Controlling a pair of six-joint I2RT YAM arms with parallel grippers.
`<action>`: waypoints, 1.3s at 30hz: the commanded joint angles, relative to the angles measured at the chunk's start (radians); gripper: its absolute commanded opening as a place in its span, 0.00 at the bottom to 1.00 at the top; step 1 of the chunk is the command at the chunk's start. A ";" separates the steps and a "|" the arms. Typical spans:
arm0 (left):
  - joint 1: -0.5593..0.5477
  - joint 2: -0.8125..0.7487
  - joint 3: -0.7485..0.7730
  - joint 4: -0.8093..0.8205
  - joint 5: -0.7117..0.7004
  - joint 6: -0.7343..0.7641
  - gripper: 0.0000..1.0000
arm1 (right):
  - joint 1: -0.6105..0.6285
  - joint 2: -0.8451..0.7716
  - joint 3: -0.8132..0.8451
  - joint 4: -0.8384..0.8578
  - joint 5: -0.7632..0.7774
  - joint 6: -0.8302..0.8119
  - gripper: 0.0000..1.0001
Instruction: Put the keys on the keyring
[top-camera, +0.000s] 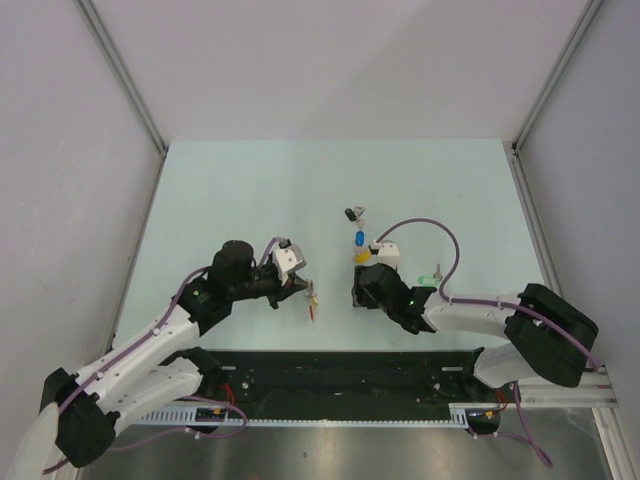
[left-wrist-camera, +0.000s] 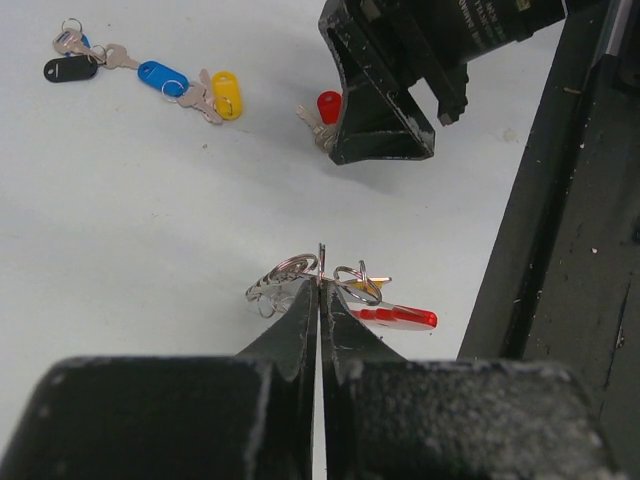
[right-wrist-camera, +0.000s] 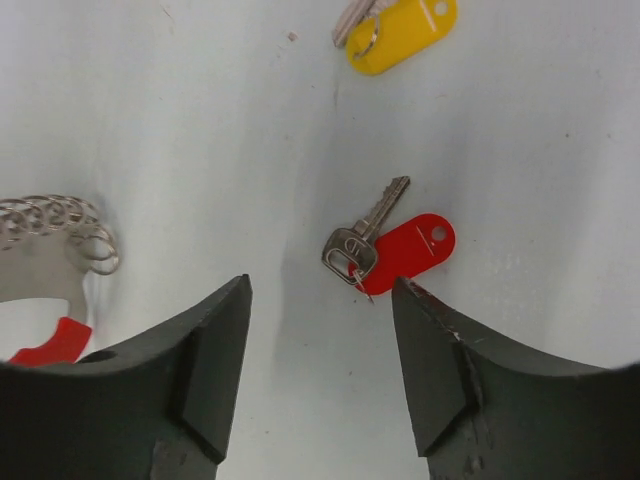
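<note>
We see a pale, mint-tinted table (top-camera: 220, 200) filling the middle of the overhead view, its surface plain and matte. Grey-white walls (top-camera: 330, 60) close it in at the back and on both sides, with slim metal corner rails (top-camera: 122, 72) running diagonally down to the table's far corners. Along the near edge lies a long black rail (top-camera: 340, 378), dusty and flecked with pale specks; in the left wrist view we find it as a dark strip (left-wrist-camera: 560, 250) on the right. Below that rail we see a brushed metal surface (top-camera: 330, 450).
</note>
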 joint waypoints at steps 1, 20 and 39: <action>0.001 -0.035 0.042 0.019 0.004 -0.014 0.00 | -0.001 -0.111 0.000 -0.049 0.000 -0.020 0.69; -0.005 -0.051 0.040 0.022 0.010 -0.025 0.00 | -0.127 -0.100 -0.083 0.038 -0.284 -0.288 0.72; -0.007 -0.062 0.040 0.022 0.012 -0.025 0.00 | -0.022 0.085 -0.012 0.219 -0.393 -0.239 0.60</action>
